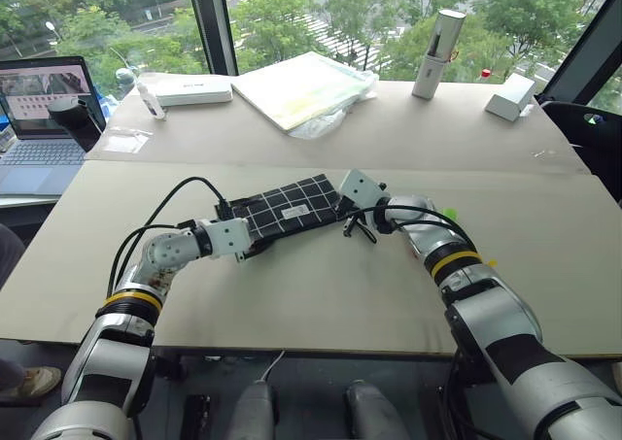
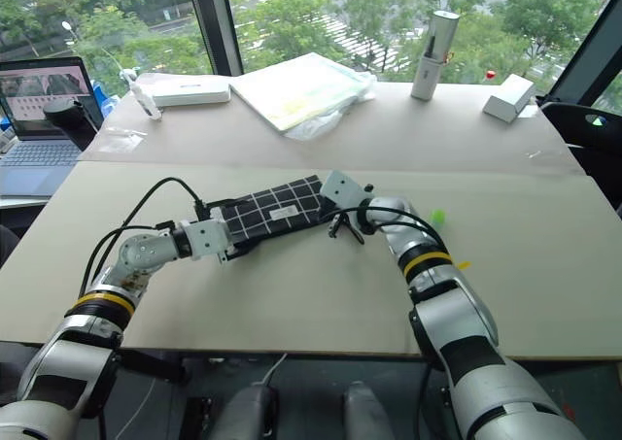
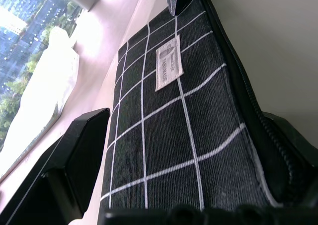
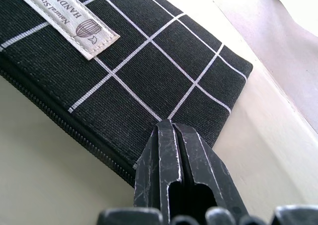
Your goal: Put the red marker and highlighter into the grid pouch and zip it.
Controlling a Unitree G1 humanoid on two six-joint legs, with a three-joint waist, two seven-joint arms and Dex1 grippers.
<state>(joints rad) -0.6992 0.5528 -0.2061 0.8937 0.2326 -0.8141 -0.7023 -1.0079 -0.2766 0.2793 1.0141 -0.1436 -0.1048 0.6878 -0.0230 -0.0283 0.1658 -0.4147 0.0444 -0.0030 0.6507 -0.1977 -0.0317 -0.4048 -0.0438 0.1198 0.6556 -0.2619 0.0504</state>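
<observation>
I've got the pouch (image 1: pixel 289 207) lying flat mid-surface (image 1: pixel 321 304), long axis running from about 8 o'clock up to 2 o'clock in the head view, label up, zipper along the near edge. My left hand (image 1: pixel 255 238) sits at the 8 o'clock end with its fingers spread either side of that end, as I read it to pin the pouch against a pull. My right hand (image 1: pixel 356 228) is at the 2 o'clock end, fingers pressed together right at the zipper corner; whether they pinch the pull cord I can't tell. A bit of green, probably the highlighter (image 1: pixel 449 214), shows past my right wrist, at 3 o'clock from the pouch, so filling isn't finished.
</observation>
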